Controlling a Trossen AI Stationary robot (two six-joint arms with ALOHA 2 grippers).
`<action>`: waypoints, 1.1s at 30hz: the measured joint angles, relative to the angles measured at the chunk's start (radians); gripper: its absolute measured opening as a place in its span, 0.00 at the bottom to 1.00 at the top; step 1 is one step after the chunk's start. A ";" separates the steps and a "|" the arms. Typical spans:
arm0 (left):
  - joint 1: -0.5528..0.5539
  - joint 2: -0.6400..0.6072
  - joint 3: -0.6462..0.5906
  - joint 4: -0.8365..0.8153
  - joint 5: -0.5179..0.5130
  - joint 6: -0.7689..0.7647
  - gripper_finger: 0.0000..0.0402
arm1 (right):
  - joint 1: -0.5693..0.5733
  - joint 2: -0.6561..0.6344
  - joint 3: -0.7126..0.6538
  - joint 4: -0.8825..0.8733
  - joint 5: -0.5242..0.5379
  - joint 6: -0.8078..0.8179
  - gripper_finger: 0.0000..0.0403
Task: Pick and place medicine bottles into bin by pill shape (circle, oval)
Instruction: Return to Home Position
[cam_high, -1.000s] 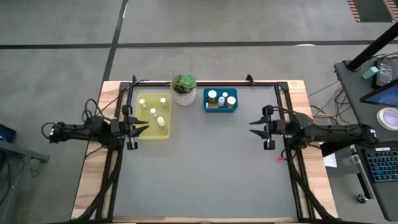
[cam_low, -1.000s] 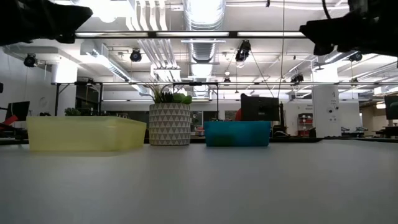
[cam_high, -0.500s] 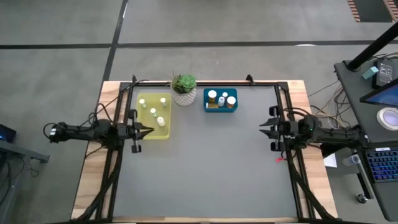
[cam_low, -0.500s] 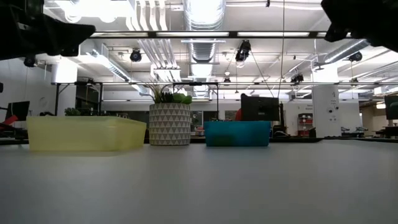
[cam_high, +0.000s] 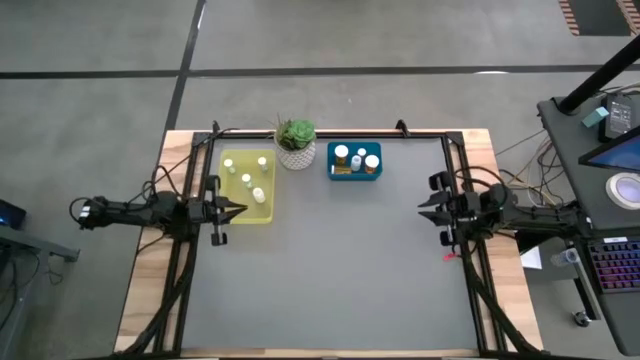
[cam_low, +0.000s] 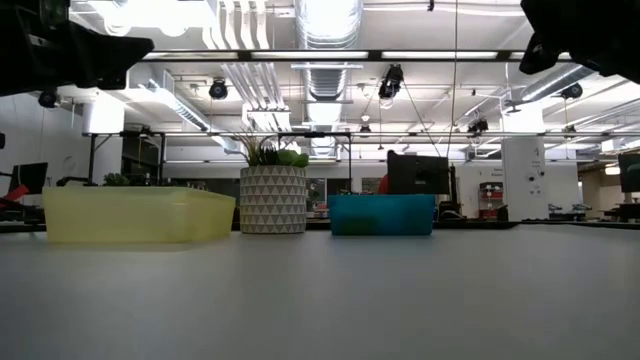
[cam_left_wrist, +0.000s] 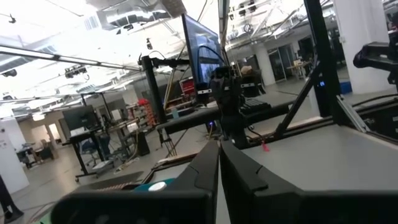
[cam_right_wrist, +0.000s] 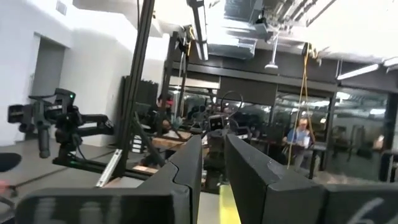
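Since every bottle we can see already lies sorted, the white medicine bottles (cam_high: 258, 195) in the yellow bin (cam_high: 258, 216) and the amber medicine bottles (cam_high: 342, 154) in the blue bin (cam_high: 355, 177) along the rear edge of the desk (cam_high: 330, 280), we judge that nothing remains to grasp. Accordingly, the left gripper (cam_high: 238, 210) hovers near the left edge, fingers pressed together. The right gripper (cam_high: 424, 206) hovers near the right edge, fingers slightly parted, and both are empty.

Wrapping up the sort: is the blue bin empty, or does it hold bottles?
Not empty: the high view shows at least three white-capped bottles inside the blue bin.
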 joint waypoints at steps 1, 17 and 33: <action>0.000 0.000 0.000 -0.001 0.000 0.000 0.00 | 0.000 0.003 0.000 -0.001 0.000 0.010 0.16; 0.000 0.002 -0.002 -0.001 0.000 0.000 0.00 | 0.000 0.012 -0.001 -0.001 0.000 0.071 0.20; 0.000 0.002 -0.002 -0.001 0.000 0.000 0.00 | 0.000 0.012 -0.001 0.000 0.000 0.070 0.18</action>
